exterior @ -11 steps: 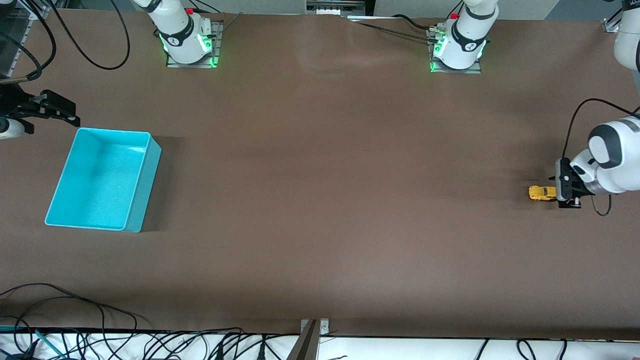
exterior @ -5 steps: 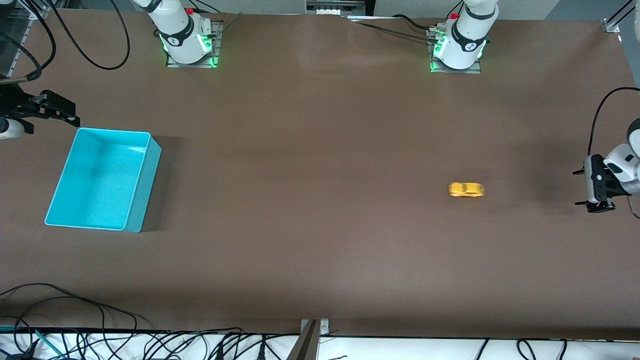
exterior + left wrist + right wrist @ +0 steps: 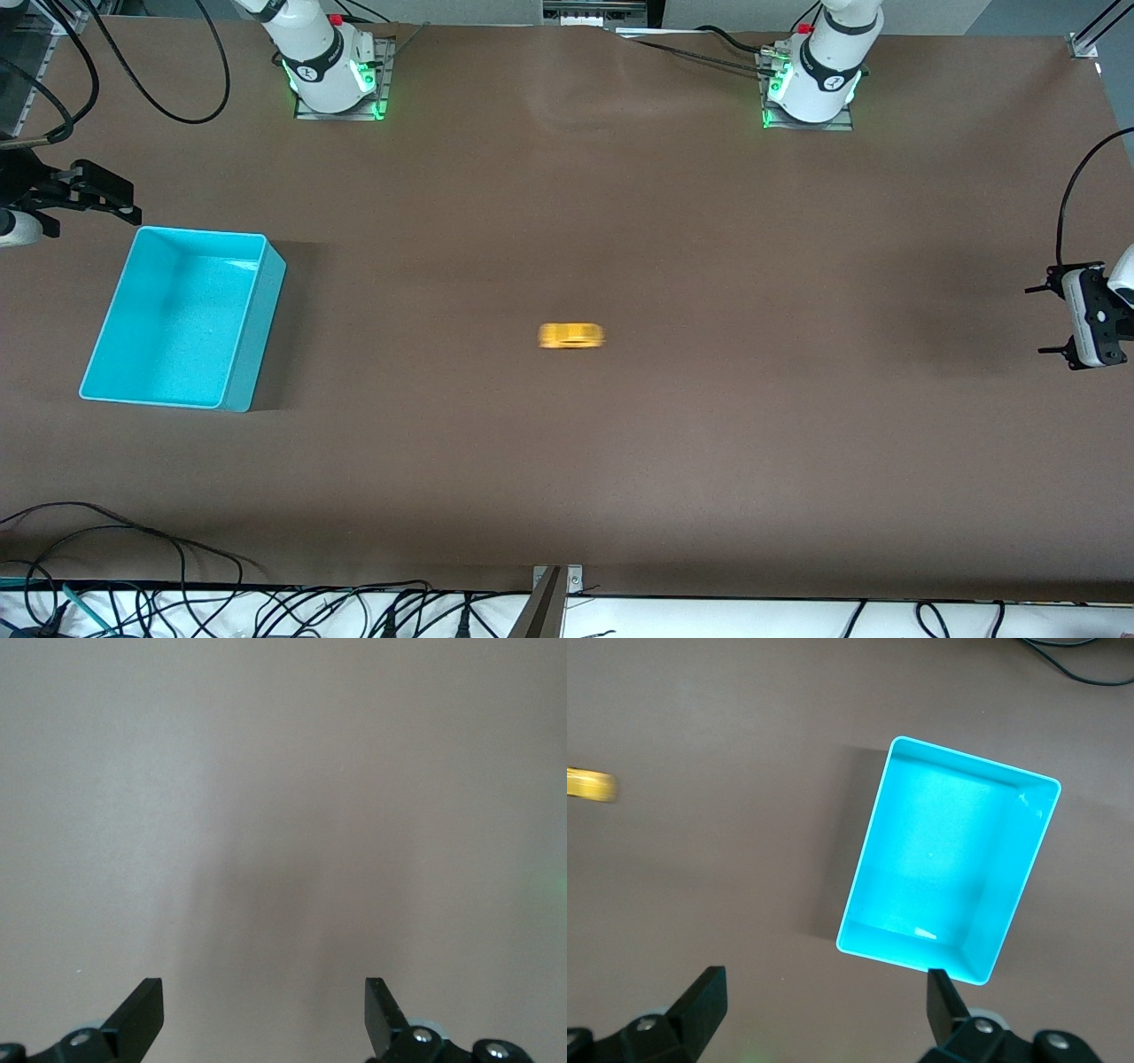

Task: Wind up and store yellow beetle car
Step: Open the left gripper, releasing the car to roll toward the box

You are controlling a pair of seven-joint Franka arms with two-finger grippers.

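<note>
Dark cables [image 3: 133, 567] trail along the worktop's [image 3: 620, 461] nearest edge, beside a white strip. The worktop itself is a plain matte brown sheet. Farther in, the yellow beetle car [image 3: 571, 336] sits alone near its middle, blurred, its long axis running between the two arms' ends; which end is its front cannot be told. The turquoise bin [image 3: 252, 319] stands toward the right arm's end, well apart from the car. The left pincer [image 3: 1050, 319] hangs over the left arm's end, jaws spread and empty. The right pincer [image 3: 824, 1001], over the bin's end, is likewise agape and empty. The arm bases [image 3: 811, 89] glow green. No writing is legible.
</note>
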